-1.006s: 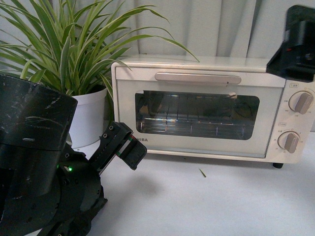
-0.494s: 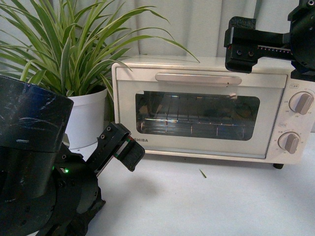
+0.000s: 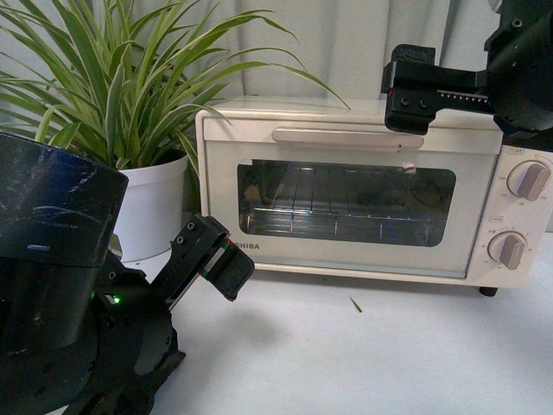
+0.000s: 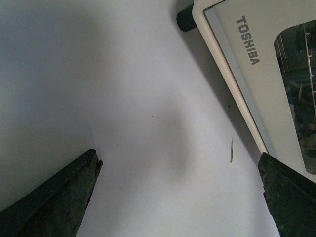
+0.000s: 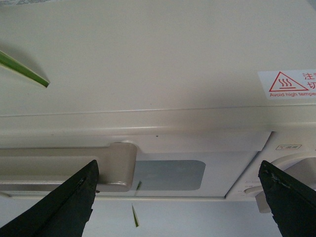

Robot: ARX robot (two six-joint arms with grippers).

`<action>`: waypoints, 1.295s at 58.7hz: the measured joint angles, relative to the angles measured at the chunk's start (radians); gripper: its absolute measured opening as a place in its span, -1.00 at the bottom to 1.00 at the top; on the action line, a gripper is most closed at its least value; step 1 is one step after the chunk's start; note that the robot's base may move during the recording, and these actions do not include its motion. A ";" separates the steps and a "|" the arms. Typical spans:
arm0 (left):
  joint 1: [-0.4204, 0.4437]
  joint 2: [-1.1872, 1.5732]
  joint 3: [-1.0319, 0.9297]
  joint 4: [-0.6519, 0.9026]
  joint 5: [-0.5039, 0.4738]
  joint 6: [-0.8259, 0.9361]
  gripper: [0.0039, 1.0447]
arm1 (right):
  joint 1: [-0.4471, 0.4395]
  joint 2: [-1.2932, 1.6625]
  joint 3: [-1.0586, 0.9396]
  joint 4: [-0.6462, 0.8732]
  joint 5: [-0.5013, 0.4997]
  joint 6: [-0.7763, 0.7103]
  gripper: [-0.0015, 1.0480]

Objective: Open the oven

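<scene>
The cream-white oven (image 3: pixel 363 259) stands on the white table with its glass door shut. Its bar handle (image 3: pixel 346 137) runs along the top of the door, and two grey knobs (image 3: pixel 527 180) are at the right. My right gripper (image 3: pixel 406 86) is open, hovering above the oven's top front edge at the handle's right end. In the right wrist view the handle end (image 5: pixel 98 165) lies between the open fingers (image 5: pixel 64 207), with the gripper (image 5: pixel 177 197) touching nothing. My left gripper (image 3: pixel 216 259) is open and empty, low over the table by the oven's lower left corner (image 4: pixel 247 59).
A potted plant in a white pot (image 3: pixel 155 207) stands left of the oven, its leaves reaching over the oven top. A small green leaf sliver (image 3: pixel 354 303) lies on the table in front of the door. A warning sticker (image 5: pixel 291 84) is on the oven top.
My right gripper has swung in from the upper right and moved left over the oven top to the handle's right end. The left arm has barely moved.
</scene>
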 joint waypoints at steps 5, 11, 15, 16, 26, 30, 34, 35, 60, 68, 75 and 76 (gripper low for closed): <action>-0.003 0.000 0.000 0.000 -0.001 0.000 0.88 | 0.002 0.009 0.011 -0.002 0.000 0.004 0.82; -0.008 0.000 0.000 0.000 -0.004 0.000 0.88 | 0.003 0.019 0.021 -0.002 0.000 0.004 0.82; -0.012 0.000 0.000 0.000 -0.005 0.000 0.88 | 0.003 0.032 0.034 -0.012 0.000 0.007 0.82; -0.013 0.000 0.000 0.000 -0.005 0.000 0.88 | 0.003 0.033 0.036 -0.014 0.000 0.007 0.82; -0.015 0.000 0.000 -0.001 -0.005 0.000 0.88 | 0.002 0.044 0.057 -0.043 -0.013 0.006 0.82; -0.016 0.000 0.000 -0.003 -0.005 0.000 0.88 | 0.002 0.048 0.068 -0.064 -0.019 0.003 0.82; -0.017 0.000 0.000 -0.005 -0.006 0.000 0.88 | 0.002 0.052 0.080 -0.086 -0.027 -0.002 0.82; -0.017 0.000 0.000 -0.006 -0.006 0.000 0.88 | 0.002 0.053 0.085 -0.095 -0.034 -0.006 0.82; -0.017 -0.001 0.000 -0.009 -0.009 0.000 0.88 | 0.011 0.018 0.017 -0.082 -0.082 -0.046 0.82; -0.017 -0.001 0.000 -0.010 -0.009 0.000 0.88 | 0.003 -0.001 -0.026 -0.066 -0.116 -0.046 0.82; -0.017 -0.001 0.000 -0.011 -0.010 0.000 0.88 | 0.002 -0.029 -0.096 -0.022 -0.138 -0.042 0.82; -0.017 -0.001 0.000 -0.011 -0.010 0.000 0.88 | 0.002 -0.032 -0.103 -0.017 -0.140 -0.041 0.82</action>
